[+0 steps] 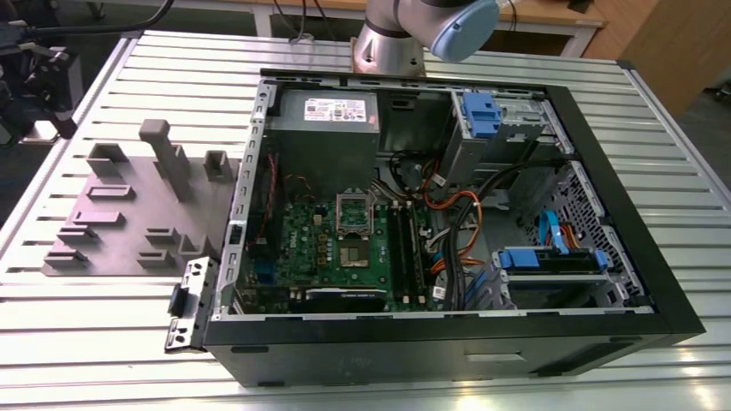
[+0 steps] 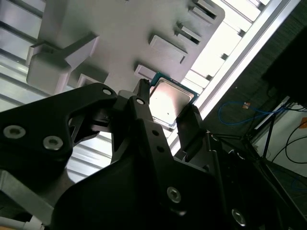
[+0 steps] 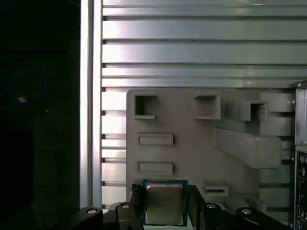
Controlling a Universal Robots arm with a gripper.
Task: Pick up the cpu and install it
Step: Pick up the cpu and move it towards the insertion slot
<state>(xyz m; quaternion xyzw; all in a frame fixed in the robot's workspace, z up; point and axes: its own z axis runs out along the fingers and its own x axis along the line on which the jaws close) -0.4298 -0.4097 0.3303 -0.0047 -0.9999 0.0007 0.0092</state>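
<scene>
The cpu [image 3: 164,205], a small square chip with a silver-grey top and a green rim, sits between my two black fingers [image 3: 135,197] in both wrist views. My gripper [image 3: 164,199] is shut on it, one finger against each opposite edge. In the second wrist view the cpu [image 2: 171,101] shows held in the gripper [image 2: 165,109], well above the grey fixture plate [image 2: 124,28]. On the green motherboard inside the open computer case, the socket [image 1: 354,216] has its silver frame standing up.
The grey fixture plate [image 1: 126,214] with raised blocks and recesses lies on the slatted aluminium table [image 1: 92,342], at the exterior view's left of the black case [image 1: 457,351]. Black memory sticks [image 1: 402,240], cables and blue drive brackets crowd the case. The arm's base [image 1: 395,38] stands behind it.
</scene>
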